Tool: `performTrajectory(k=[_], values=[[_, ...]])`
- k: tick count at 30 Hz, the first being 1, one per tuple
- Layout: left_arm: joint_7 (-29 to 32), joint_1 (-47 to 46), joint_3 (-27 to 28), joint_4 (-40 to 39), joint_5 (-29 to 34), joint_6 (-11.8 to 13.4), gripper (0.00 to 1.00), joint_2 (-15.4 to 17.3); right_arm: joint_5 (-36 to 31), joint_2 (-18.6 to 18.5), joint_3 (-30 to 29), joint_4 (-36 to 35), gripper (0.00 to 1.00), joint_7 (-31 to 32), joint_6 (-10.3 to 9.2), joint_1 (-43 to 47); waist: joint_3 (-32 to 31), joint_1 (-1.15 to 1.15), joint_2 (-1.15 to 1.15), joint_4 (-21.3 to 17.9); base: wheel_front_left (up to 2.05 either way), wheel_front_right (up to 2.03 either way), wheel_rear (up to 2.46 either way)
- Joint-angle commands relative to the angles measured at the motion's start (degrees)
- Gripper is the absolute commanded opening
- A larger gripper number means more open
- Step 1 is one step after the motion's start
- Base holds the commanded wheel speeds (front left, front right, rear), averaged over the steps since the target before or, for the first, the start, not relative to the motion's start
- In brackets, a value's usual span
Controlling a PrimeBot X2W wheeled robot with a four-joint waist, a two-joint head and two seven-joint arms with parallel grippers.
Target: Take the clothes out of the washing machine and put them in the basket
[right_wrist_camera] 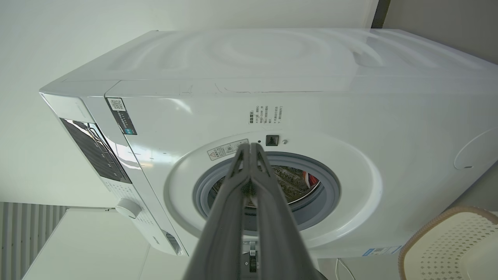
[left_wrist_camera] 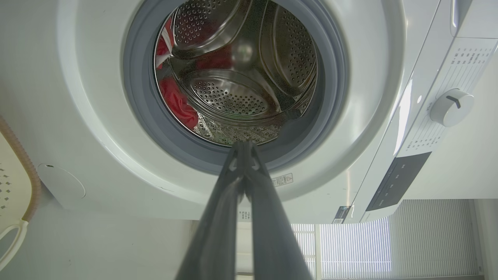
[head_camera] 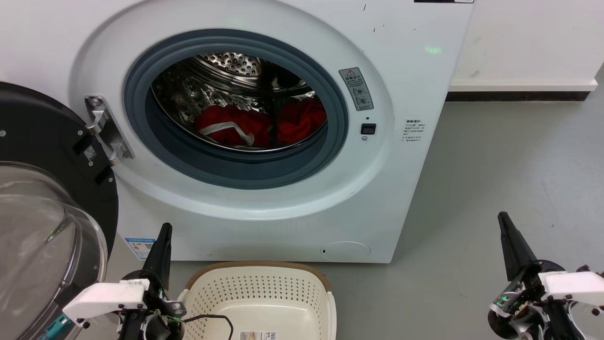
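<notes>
- Not out yet: both red clothes [head_camera: 257, 123], heaped side by side at the bottom of the drum [head_camera: 231, 61] of the washing machine [head_camera: 283, 222], just behind its front edge.
- Looks like soft, floppy fabric. Probably light unless damp, and nothing to break. Likely to drape, stretch and drag over the grey rubber seal [head_camera: 245, 172] on the way out, though.
- Best to pinch a raised fold on top of a heap rather than a flat patch.
- On the left-hand piece [head_camera: 217, 123], the white stripe trim [head_camera: 231, 126] loops up and makes an easy target. Might just pull out long instead of lifting the bulk, so better to grab red cloth along with it.
- Left claw [head_camera: 165, 230]: pinched fully together, nothing in it, touching nothing. Low in front of the machine, just beside the basket's left rim.
- Right claw [head_camera: 502, 218]: same deal, closed tight and empty. Well off to the right over bare floor [head_camera: 495, 156], past the machine's front right corner.
- Would need spreading wide before reaching in.
- Basket [head_camera: 257, 265]: on the floor against the machine's bottom front edge, no clothes in it.
- Door [head_camera: 42, 236] swung wide open on the left, so no obstacle there.
</notes>
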Motion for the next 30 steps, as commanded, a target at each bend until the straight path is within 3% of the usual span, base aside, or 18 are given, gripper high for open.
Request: performTrajectory(k=[1, 29, 30], values=[[0.09, -0.32, 0.15, -0.01, -0.12, -0.22, 0.0, 0.01, 0.22, -0.25, -0.04, 0.07, 0.0, 0.05, 0.0, -0.66, 0.0, 0.0, 0.0, 0.0, 0.0, 0.0, 0.0], [0.09, -0.32, 0.15, -0.01, -0.12, -0.22, 0.0, 0.01, 0.22, -0.25, -0.04, 0.07, 0.0, 0.04, 0.0, -0.66, 0.0, 0.0, 0.0, 0.0, 0.0, 0.0, 0.0], [-0.02, 0.02, -0.03, 0.08, 0.0, 0.0, 1.0, -0.01, -0.01, 0.01, 0.0, 0.06, 1.0, -0.02, 0.0, 0.02, 0.0, 0.0, 0.0, 0.0, 0.0, 0.0, 0.0]])
